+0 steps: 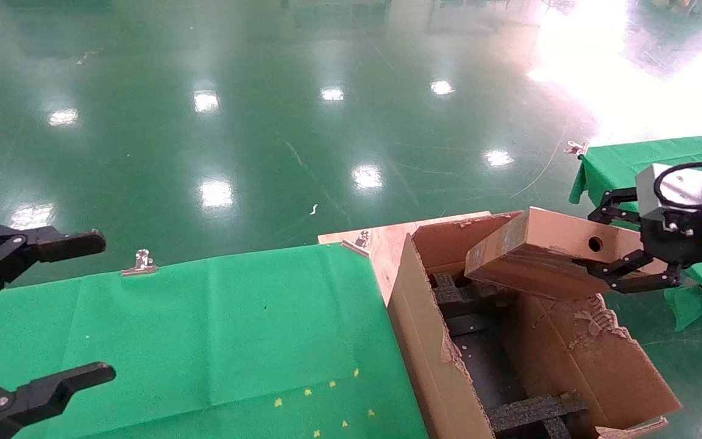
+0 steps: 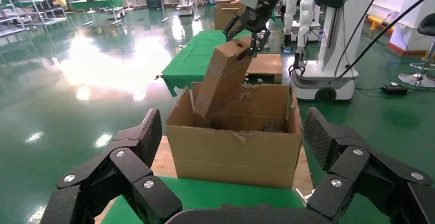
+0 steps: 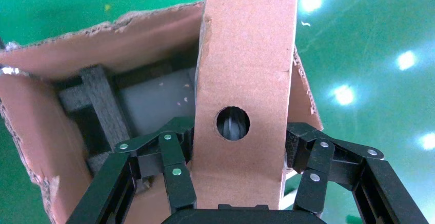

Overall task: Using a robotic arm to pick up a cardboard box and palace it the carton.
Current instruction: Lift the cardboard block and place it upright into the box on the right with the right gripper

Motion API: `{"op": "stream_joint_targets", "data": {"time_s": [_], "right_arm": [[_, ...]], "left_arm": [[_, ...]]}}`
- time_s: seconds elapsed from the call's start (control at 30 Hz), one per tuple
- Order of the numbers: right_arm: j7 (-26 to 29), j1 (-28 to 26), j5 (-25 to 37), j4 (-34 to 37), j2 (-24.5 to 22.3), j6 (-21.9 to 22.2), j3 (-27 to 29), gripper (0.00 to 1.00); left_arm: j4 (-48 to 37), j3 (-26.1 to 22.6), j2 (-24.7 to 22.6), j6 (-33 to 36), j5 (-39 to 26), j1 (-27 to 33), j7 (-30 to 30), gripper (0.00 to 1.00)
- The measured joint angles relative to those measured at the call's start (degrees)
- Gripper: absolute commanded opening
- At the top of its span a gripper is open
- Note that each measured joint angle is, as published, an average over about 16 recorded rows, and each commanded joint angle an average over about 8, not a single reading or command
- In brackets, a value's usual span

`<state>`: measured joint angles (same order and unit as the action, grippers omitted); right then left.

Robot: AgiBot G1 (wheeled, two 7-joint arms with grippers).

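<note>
The right gripper (image 1: pixel 625 241) reaches in from the right, raised, its black fingers (image 3: pixel 169 162) clamped on both broad faces of the box (image 1: pixel 540 253). The left gripper (image 1: pixel 52 311) is held raised and nearly level at the left, jaws spread wide, holding nothing.
</note>
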<state>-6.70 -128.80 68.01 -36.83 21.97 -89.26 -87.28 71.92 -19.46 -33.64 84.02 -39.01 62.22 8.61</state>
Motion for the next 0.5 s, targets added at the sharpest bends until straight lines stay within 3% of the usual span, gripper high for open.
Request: {"op": "stream_joint_targets", "data": {"time_s": [0.5], "right_arm": [[22.24,8.25,-7.62,1.51,-3.03,9.25,-0.93,0.0]], "left_arm": [[-0.01,-0.01,0.0,0.0,0.0,0.0,-0.01,1.0]]}}
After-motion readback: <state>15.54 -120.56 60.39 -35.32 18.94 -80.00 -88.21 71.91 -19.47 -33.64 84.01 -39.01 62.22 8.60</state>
